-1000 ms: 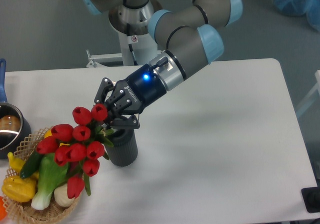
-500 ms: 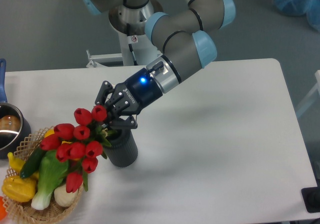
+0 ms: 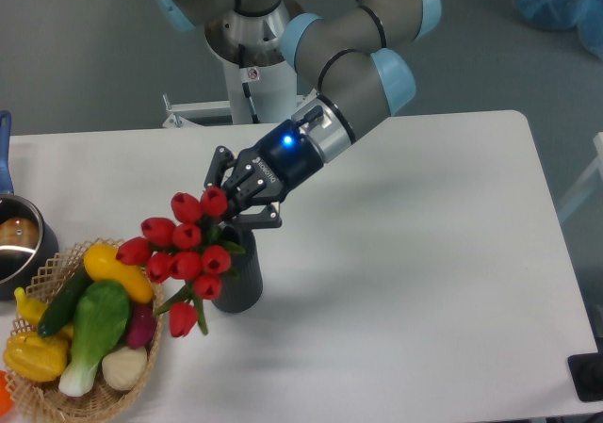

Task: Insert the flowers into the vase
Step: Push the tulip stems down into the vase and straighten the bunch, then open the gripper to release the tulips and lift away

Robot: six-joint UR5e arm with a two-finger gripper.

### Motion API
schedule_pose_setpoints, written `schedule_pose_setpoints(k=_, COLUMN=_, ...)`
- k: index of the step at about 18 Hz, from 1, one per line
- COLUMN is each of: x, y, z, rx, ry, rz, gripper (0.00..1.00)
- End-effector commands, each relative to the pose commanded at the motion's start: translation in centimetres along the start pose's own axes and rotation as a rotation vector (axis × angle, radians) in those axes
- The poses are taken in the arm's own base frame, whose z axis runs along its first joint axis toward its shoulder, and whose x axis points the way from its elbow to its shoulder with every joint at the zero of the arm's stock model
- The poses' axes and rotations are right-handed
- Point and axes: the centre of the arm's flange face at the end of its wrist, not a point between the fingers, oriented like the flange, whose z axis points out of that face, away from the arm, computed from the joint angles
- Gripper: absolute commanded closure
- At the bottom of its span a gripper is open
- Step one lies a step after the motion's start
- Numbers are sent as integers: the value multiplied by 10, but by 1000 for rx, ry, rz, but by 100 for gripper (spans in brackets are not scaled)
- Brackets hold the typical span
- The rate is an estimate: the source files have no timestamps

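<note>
While clamped, flowers [image 3: 187, 252] have swung right, clearing the basket [image 3: 57, 390].

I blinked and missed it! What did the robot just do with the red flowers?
The tool swung the flowers right and up, off the basket of vegetables, tilting them more upright over the vase. It kept holding them. The vase, basket and pot stayed put.

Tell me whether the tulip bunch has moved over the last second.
Yes. The tulips swung right and upward, off the wicker basket, toward upright above the vase.
</note>
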Motion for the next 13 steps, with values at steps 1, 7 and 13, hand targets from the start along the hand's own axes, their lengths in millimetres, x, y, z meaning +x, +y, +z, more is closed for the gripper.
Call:
schedule_pose_setpoints(k=1, x=1, y=1, z=-1, rx=-15, ry=-4, rz=0, gripper=43)
schedule_pose_setpoints(k=7, x=11, y=13, z=-25, rx=-102, ry=-61, rz=-8, gripper=0)
schedule_pose_setpoints(k=13, x=10, y=10, z=-51, rx=-152, ry=-120, rz=-2, gripper=0)
